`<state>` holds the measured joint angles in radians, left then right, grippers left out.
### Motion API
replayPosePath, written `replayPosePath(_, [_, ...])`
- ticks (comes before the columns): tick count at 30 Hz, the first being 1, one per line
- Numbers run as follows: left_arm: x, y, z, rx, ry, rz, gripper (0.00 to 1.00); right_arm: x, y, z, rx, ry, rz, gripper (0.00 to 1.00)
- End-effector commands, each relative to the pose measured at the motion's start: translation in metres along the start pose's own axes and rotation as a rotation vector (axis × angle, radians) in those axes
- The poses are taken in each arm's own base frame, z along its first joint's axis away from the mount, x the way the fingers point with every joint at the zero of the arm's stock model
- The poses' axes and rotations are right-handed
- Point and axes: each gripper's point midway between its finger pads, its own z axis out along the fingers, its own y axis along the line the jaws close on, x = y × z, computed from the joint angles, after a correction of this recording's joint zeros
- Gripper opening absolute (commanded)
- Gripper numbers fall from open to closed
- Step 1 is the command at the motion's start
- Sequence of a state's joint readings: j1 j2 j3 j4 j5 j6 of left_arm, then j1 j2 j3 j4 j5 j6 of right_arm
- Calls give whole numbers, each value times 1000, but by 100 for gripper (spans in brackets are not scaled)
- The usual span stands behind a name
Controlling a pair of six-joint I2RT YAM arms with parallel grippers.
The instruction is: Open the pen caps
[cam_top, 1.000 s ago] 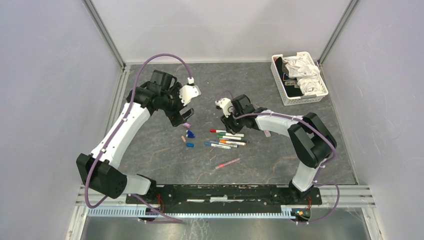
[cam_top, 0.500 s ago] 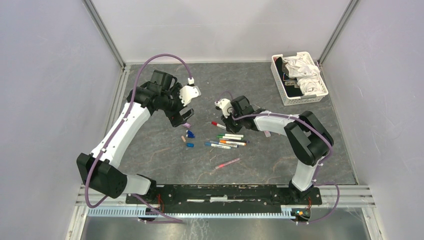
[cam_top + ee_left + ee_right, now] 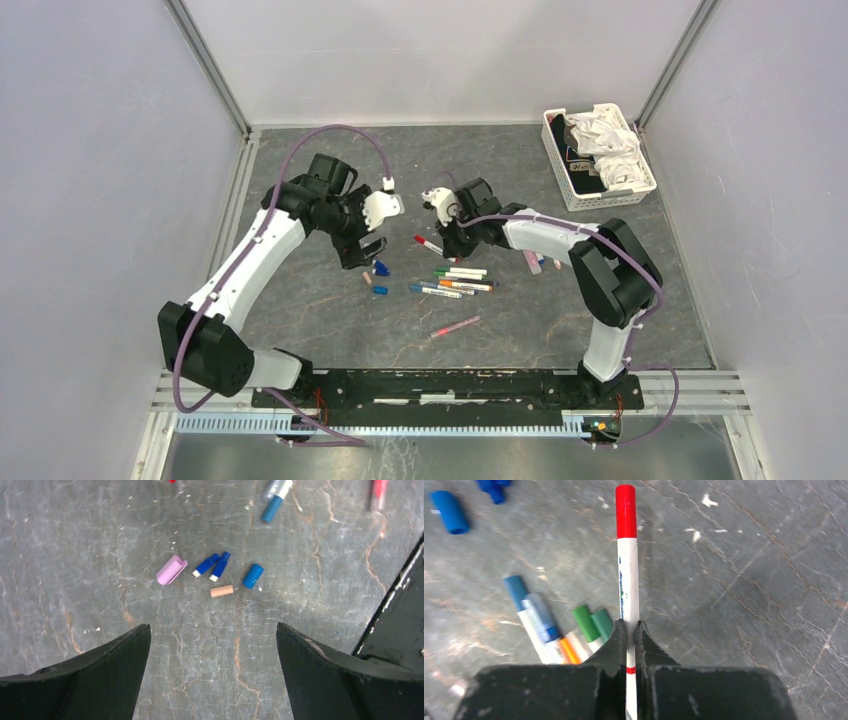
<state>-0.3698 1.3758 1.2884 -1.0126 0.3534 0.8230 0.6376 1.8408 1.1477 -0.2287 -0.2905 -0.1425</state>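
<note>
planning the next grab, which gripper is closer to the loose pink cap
Left. The left gripper hangs open over the pink cap; the right gripper is farther off, shut on the red-capped pen.

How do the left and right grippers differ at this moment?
The left gripper is open and empty; the right gripper is shut on the red-capped pen. The left hangs over the pink cap and blue cap; the right is beside the row of pens. Both have black fingers.
</note>
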Motion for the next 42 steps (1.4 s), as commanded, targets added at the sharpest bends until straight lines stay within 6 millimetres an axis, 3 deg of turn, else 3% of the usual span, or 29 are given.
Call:
replayPosePath(1, [-12, -25, -10, 75, -124, 197, 100, -50, 37, -36, -183, -120, 20, 0])
replayPosePath(5, [-24, -33, -12, 99, -215, 313, 100, -45, 85, -52, -454, -88, 75, 0])
replayPosePath(9, [-25, -43, -6, 161, -218, 380, 99, -48, 113, -72, -605, -129, 89, 0])
replayPosePath(17, [-15, -60, 15, 267, -149, 451, 89, -64, 128, -94, -712, -152, 84, 0])
replayPosePath(21, [-18, -62, 20, 279, -154, 477, 82, -63, 131, -94, -744, -143, 92, 0])
replayPosePath(26, [-24, -66, 29, 285, -164, 518, 65, -66, 136, -97, -780, -155, 84, 0])
replayPosePath(32, [-23, -71, 36, 307, -149, 532, 60, -70, 136, -97, -784, -153, 85, 0])
replayPosePath(35, [-22, -73, 38, 315, -144, 533, 46, -70, 136, -94, -787, -148, 90, 0])
replayPosePath(38, [-20, -73, 39, 313, -131, 539, 19, -70, 135, -92, -787, -148, 104, 0])
replayPosePath(40, [-21, -72, 38, 306, -125, 544, 3, -71, 137, -91, -789, -149, 124, 9])
replayPosePath(42, [-22, -72, 37, 302, -128, 543, 2, -74, 140, -88, -798, -163, 140, 18])
